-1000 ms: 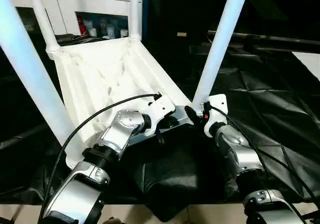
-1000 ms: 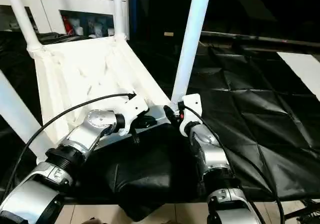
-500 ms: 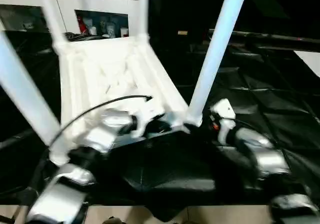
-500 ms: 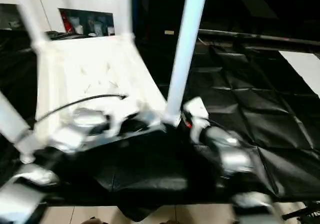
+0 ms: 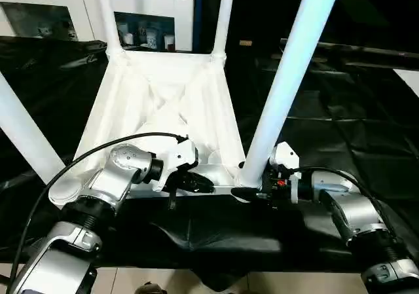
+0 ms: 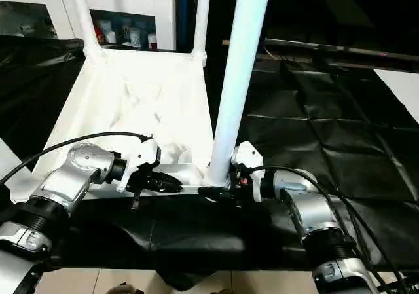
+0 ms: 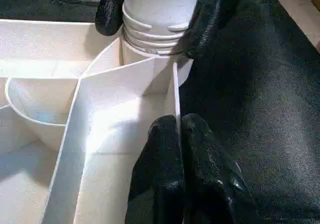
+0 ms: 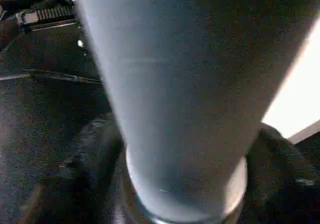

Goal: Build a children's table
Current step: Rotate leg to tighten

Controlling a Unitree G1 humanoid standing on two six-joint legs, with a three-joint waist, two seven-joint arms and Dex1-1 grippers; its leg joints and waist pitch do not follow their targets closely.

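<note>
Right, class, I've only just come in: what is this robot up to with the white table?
The robot is putting together a children's table. The tabletop lies upside down on a black cloth, ribbed underside up, with four legs standing in its corner sockets. The left gripper is pinched shut on the tabletop's near edge wall. The right gripper has its fingers on either side of the base of the near right leg, just above its socket. Whether that leg is fully seated cannot be told.

Bright overhead light; tabletop [image 5: 163,104] glares, overexposed; black cloth [image 5: 340,130] dim.
</note>
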